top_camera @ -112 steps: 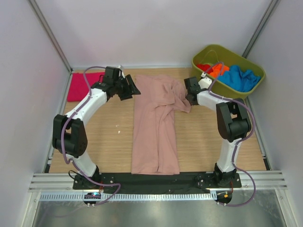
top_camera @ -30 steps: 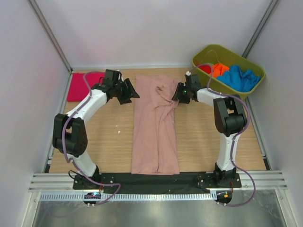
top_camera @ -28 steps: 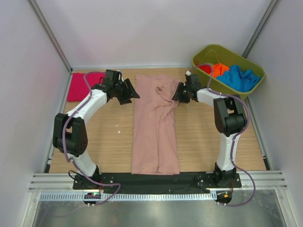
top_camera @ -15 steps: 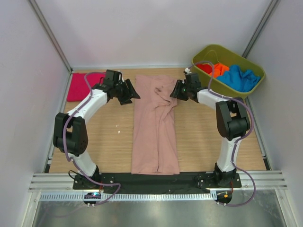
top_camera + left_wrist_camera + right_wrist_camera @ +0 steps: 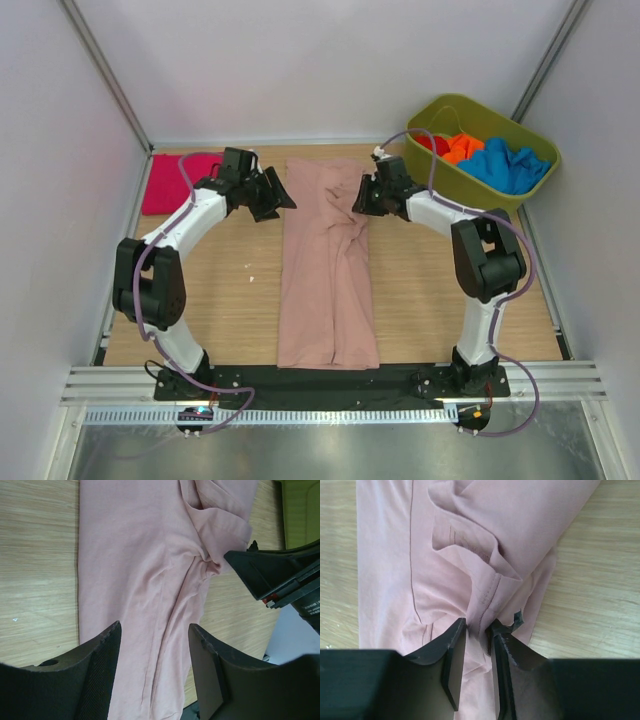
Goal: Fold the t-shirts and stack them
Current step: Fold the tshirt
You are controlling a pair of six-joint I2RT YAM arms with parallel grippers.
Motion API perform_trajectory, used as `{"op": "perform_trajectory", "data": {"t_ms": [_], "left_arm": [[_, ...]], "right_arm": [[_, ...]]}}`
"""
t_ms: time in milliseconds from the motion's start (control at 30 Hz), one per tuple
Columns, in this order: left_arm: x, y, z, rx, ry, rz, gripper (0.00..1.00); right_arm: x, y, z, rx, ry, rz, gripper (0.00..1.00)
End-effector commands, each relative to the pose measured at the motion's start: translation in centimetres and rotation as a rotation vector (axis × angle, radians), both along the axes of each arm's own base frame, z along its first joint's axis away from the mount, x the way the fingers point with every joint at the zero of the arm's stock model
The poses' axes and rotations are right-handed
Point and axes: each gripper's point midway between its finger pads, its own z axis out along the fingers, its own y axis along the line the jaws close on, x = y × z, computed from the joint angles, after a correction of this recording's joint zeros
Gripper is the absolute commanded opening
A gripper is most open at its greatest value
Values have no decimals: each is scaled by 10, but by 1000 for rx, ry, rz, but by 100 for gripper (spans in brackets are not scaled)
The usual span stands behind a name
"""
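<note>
A dusty-pink t-shirt (image 5: 325, 270) lies lengthwise on the wooden table, its right sleeve area bunched. My right gripper (image 5: 362, 197) is at that bunch near the shirt's upper right. In the right wrist view the right gripper (image 5: 477, 625) has its jaws parting around a raised fold of the pink t-shirt (image 5: 485, 540). My left gripper (image 5: 275, 195) hovers by the shirt's upper left edge. In the left wrist view the left gripper (image 5: 155, 630) is open, with the pink cloth (image 5: 135, 570) below it and nothing between the fingers. A folded magenta t-shirt (image 5: 170, 180) lies at the far left.
An olive-green tub (image 5: 470, 100) at the back right holds a red (image 5: 432, 143), an orange (image 5: 462, 147) and a blue t-shirt (image 5: 505, 165). White walls close the table on three sides. A black rail runs along the near edge.
My right gripper has slid left onto the shirt's bunched right side and its jaws are now opening around a fold. The left arm has stayed where it was.
</note>
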Motion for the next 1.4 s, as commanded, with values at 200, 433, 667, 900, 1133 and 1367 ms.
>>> {"op": "perform_trajectory", "data": {"t_ms": [200,433,667,900,1133,1367], "left_arm": [[5,-6,-5,-41,0,-6,58],[9,-11,-10,-69,5,0,58],[7,-23,-15,-80,3,-25,58],[3,-62,-23,-122,-28,-54,53],[9,-89,-21,-171,-84,-40,48],[10,-106,-45,-202,-27,9,49]], "right_arm": [[-38,24,24,-184,-100,276,57],[-52,34,26,-178,-133,383,56],[-50,32,45,-178,-191,386,50],[21,28,66,-174,-132,124,43],[62,52,46,-233,-157,321,51],[85,63,31,-170,-148,479,54]]}}
